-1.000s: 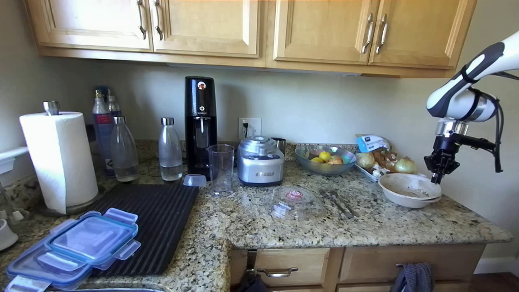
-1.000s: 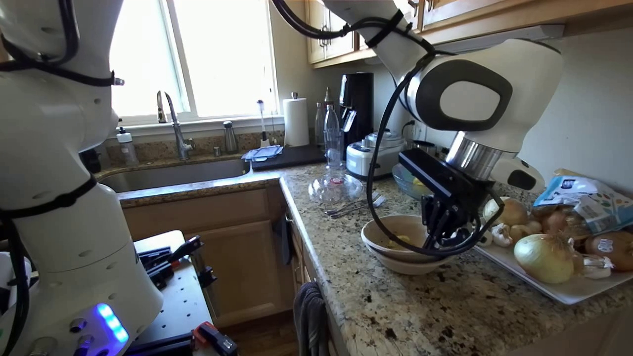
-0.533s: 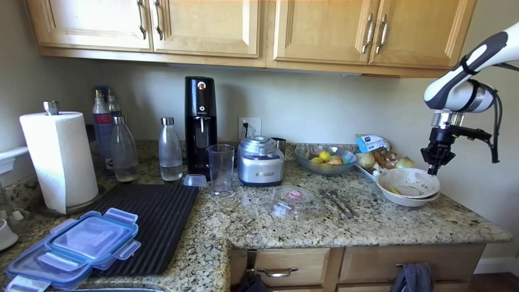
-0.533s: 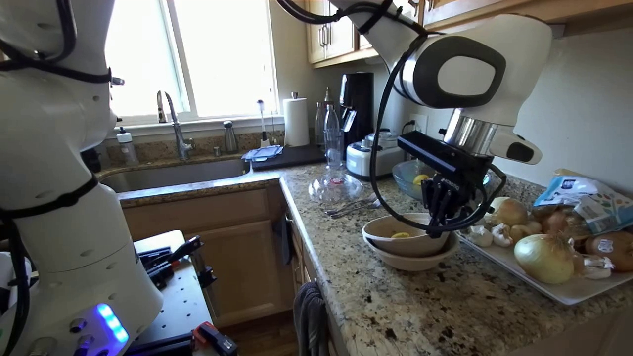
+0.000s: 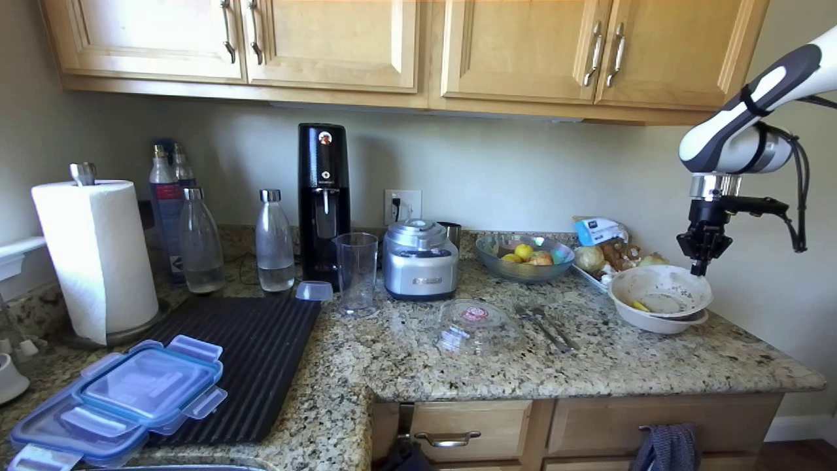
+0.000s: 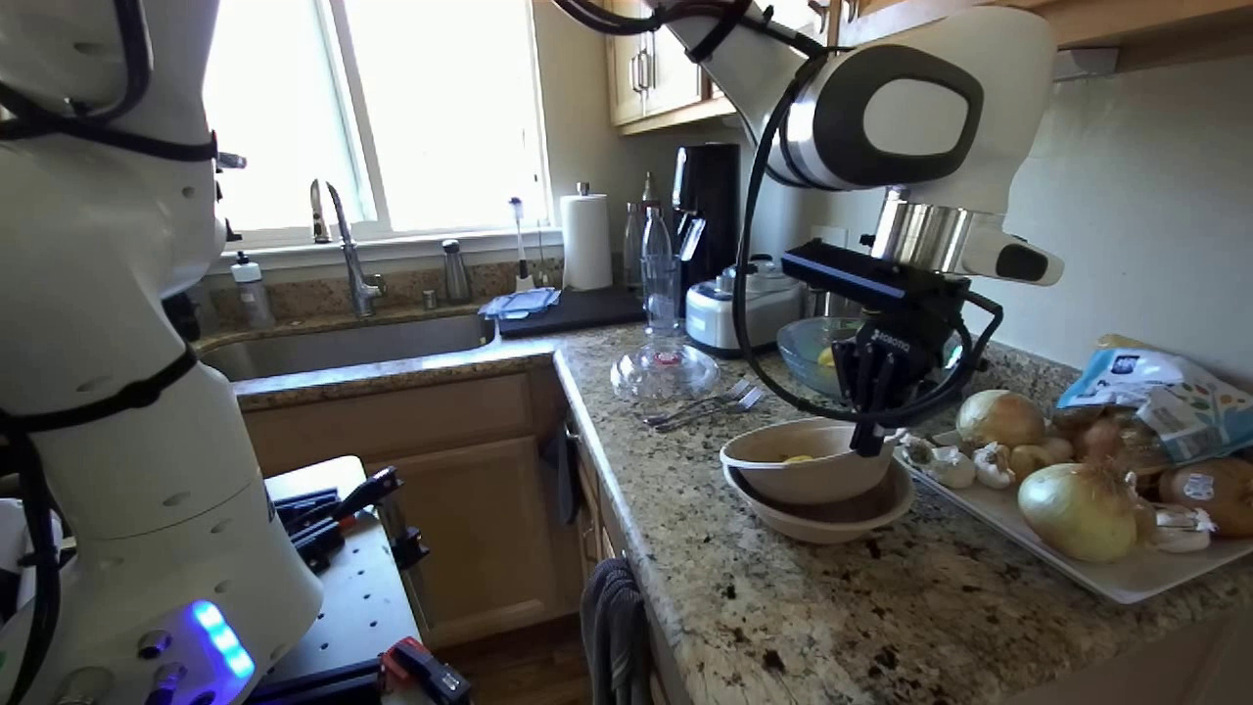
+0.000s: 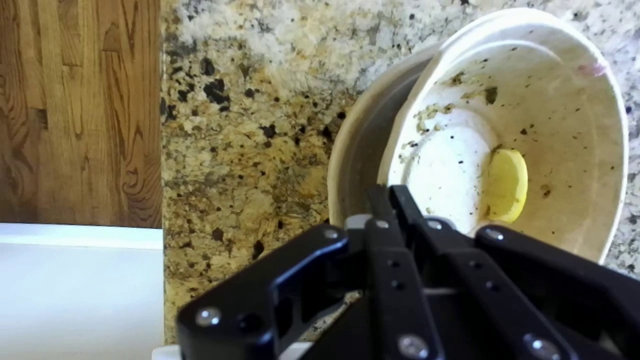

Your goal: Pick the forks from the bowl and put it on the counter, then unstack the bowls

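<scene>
1. Gripper [image 7: 389,191], wrist view: pinched closed on the rim of the upper bowl [image 7: 560,130] — fingertips hide part of it. One yellow slice [image 7: 506,186] lies inside. Only a crescent of the lower bowl [image 7: 361,150] shows.
2. In an exterior view, the arm [image 5: 739,150] reaches in from the right, its upper part cut off, the gripper pointing down.
3. In an exterior view, the upper bowl is tilted above the lower — two in all, contact hard to make out. Two forks [image 6: 700,414] lie beyond, on the counter [image 6: 783,617].
</scene>
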Controlling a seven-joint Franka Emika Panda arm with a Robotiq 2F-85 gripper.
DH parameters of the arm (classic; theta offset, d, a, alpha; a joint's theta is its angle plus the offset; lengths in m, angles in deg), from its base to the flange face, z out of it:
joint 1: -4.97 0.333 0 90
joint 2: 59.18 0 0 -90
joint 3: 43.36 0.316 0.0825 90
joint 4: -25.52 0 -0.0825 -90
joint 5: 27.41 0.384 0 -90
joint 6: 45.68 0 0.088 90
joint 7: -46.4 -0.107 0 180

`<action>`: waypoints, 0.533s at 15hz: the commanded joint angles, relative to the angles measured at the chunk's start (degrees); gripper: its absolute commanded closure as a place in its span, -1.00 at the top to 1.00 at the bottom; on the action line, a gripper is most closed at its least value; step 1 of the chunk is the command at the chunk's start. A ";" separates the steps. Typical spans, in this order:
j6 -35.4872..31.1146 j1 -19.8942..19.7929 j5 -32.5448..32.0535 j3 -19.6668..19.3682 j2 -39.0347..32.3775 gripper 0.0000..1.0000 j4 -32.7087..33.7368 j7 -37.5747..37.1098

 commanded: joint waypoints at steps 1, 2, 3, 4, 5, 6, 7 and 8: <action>0.34 1.49 -3.43 -1.56 3.10 -0.88 -1.75 -3.98; 0.54 1.51 -3.98 -1.66 3.36 -0.87 -1.65 -4.34; 0.58 1.54 -4.39 -1.73 3.70 -0.87 -1.66 -4.71; 0.56 1.52 -4.50 -1.78 4.11 -0.86 -1.72 -4.84; 0.66 1.47 -4.43 -1.75 4.39 -0.87 -1.68 -4.81; 0.75 1.46 -4.29 -1.61 4.64 -0.88 -1.59 -4.60; 0.90 1.53 -4.16 -1.46 4.90 -0.87 -1.46 -4.39; 0.92 1.69 -4.17 -1.29 5.19 -0.88 -1.43 -4.17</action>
